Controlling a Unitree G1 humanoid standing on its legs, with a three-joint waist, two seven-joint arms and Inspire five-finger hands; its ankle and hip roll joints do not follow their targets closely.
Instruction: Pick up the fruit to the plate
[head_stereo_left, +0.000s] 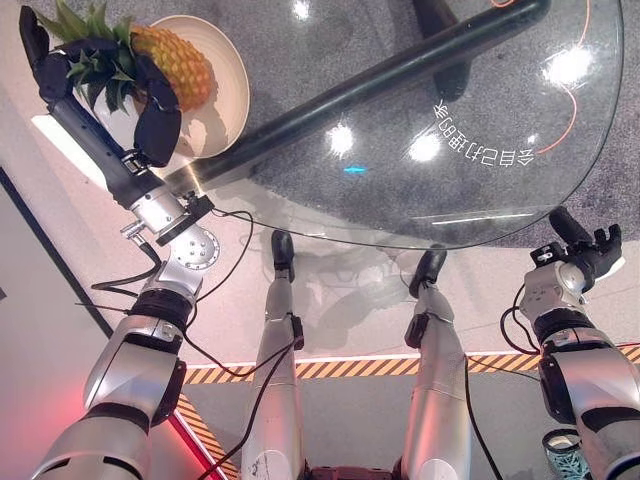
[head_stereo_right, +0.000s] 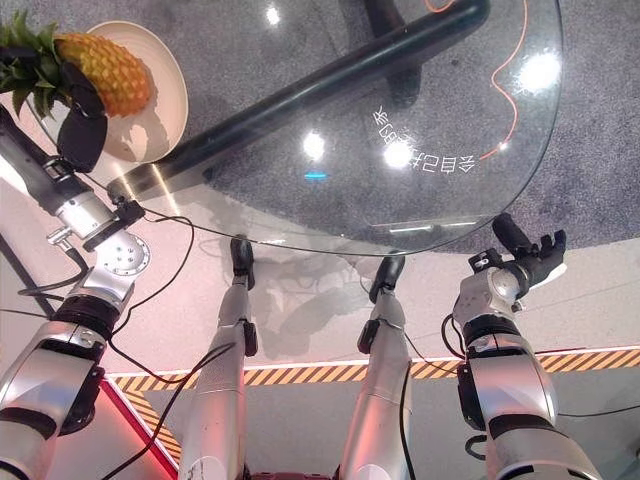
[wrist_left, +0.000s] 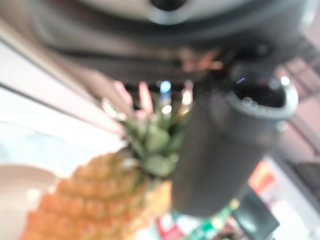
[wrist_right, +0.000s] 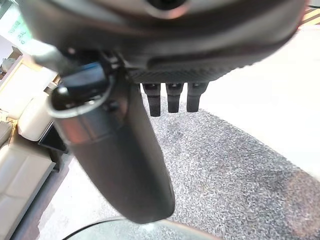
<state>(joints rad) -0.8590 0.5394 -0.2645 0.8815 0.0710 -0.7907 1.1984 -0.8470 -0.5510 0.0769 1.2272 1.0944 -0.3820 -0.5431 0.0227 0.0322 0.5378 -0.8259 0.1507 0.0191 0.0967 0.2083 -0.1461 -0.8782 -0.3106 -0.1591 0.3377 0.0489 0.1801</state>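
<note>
Left hand (head_stereo_left: 150, 110) curled round green crown of orange-yellow pineapple (head_stereo_left: 180, 65), fruit body over round cream plate (head_stereo_left: 232, 95) on glass table (head_stereo_left: 480, 150). Placing step. Next: lower, release. Right hand (head_stereo_left: 590, 250) idle, fingers relaxed, holding nothing.

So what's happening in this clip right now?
The robot's left hand has its fingers curled round a pineapple at the leafy crown, holding it over a cream plate at the edge of a round glass table. Whether the fruit already rests on the plate is unclear. The right hand hangs idle beside the table, fingers relaxed.
</note>
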